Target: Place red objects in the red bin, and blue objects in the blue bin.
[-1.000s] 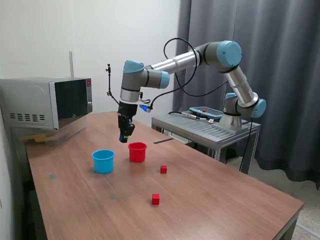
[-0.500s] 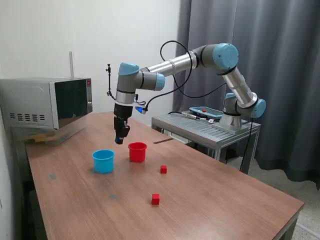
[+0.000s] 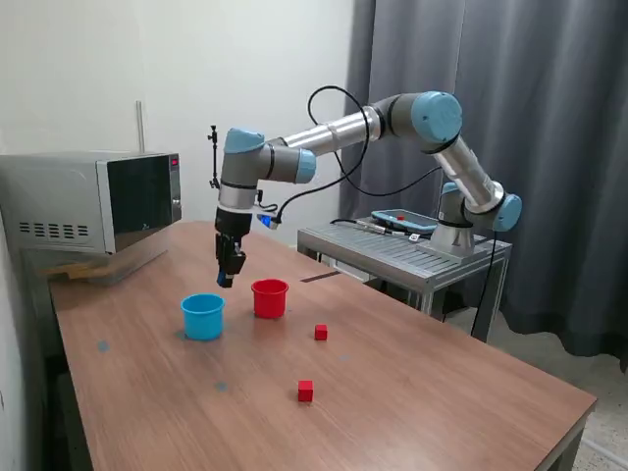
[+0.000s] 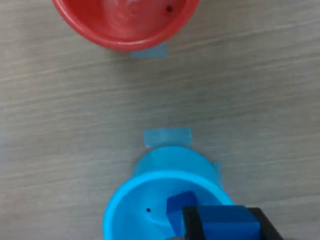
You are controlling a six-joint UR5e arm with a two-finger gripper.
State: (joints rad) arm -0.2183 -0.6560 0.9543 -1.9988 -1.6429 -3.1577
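A tiny dark blue cube (image 4: pixel 227 223) sits clamped between the black fingers of the two-finger gripper (image 3: pixel 227 278), which hangs in the air above the wooden table (image 3: pixel 412 392), just over the far side of the small round light-blue plastic cup (image 3: pixel 203 316). In the wrist view a second dark blue cube (image 4: pixel 179 206) lies inside that cup (image 4: pixel 150 200), close under the held one. The small round red plastic cup (image 3: pixel 270 298) stands just beside the blue one, toward the exterior view's right, the two apart from each other; short strips of blue tape (image 4: pixel 167 136) mark the table by each cup. Two tiny solid red cubes lie loose on the table, one (image 3: pixel 321 333) near the red cup and the other (image 3: pixel 305 391) farther toward the camera. A grey microwave oven (image 3: pixel 93 201) stands at the table's far corner on the exterior view's left.
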